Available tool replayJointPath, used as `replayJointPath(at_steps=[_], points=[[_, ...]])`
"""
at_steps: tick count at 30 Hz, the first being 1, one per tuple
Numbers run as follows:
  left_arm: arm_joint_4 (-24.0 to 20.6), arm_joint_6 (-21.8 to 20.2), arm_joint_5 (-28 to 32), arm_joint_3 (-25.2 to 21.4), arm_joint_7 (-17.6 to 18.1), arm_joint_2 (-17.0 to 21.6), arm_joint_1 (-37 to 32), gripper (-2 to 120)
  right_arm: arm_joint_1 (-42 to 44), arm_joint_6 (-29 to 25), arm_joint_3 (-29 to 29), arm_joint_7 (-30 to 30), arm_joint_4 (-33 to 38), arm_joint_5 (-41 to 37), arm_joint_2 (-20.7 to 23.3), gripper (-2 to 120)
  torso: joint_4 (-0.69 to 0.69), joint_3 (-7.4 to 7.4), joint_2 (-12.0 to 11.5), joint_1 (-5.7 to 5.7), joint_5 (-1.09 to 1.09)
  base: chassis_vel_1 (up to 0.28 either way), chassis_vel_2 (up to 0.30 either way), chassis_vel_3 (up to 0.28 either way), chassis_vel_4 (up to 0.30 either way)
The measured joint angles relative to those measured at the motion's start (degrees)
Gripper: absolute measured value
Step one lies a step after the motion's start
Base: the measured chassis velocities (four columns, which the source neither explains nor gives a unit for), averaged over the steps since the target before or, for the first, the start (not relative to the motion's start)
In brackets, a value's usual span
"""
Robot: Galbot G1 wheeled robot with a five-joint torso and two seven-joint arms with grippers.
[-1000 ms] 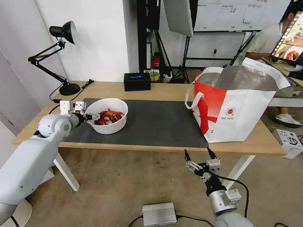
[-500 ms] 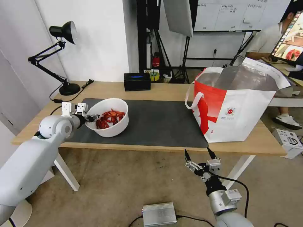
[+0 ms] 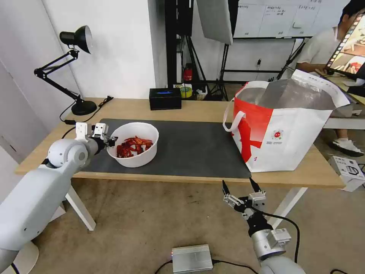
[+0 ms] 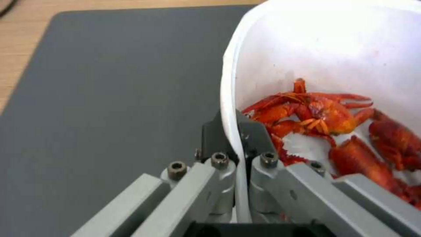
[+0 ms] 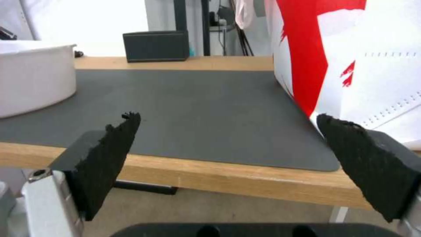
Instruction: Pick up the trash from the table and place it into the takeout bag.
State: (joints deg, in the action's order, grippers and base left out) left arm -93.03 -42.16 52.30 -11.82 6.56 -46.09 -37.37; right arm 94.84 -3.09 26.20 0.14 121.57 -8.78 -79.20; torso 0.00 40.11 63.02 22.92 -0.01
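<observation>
The trash in view is a white round bowl (image 3: 134, 146) of red crayfish shells (image 4: 333, 131), at the left end of the dark grey mat (image 3: 182, 148) on the table (image 3: 197, 110). My left gripper (image 3: 111, 141) is shut on the bowl's left rim (image 4: 228, 108), one finger inside the wall and one outside. The bowl looks raised a little off the mat. The red-and-white takeout bag (image 3: 283, 129) stands open at the table's right end. In front of the table's front edge, my right gripper (image 3: 241, 186) is held open with nothing between its pads (image 5: 110, 151).
A black desk lamp (image 3: 72, 68) stands at the back left corner and a small black box (image 3: 165, 98) at the back edge. A silver box (image 3: 192, 258) lies on the floor. A person sits behind the bag at the far right.
The bowl has shifted slightly to the right; it tilted half a second ago and now sits more level. The right arm has not moved.
</observation>
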Motion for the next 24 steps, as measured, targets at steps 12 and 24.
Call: replayJointPath(at_steps=[12, 24], points=[[-6.15, -0.03, 9.58, -1.39, 5.14, -1.34, -1.67, 0, 0.00, 0.00, 0.00, 0.00, 0.00, 0.00, 0.00, 100, 0.00, 0.00, 0.00, 0.00, 0.01, 0.000, 0.000, 0.000, 0.000], [-11.71, -0.03, 18.73, -2.07, 11.34, -2.03, -2.17, 0, 0.00, 0.00, 0.00, 0.00, 0.00, 0.00, 0.00, 100, 0.00, 0.00, 0.00, 0.00, 0.01, 0.000, 0.000, 0.000, 0.000]])
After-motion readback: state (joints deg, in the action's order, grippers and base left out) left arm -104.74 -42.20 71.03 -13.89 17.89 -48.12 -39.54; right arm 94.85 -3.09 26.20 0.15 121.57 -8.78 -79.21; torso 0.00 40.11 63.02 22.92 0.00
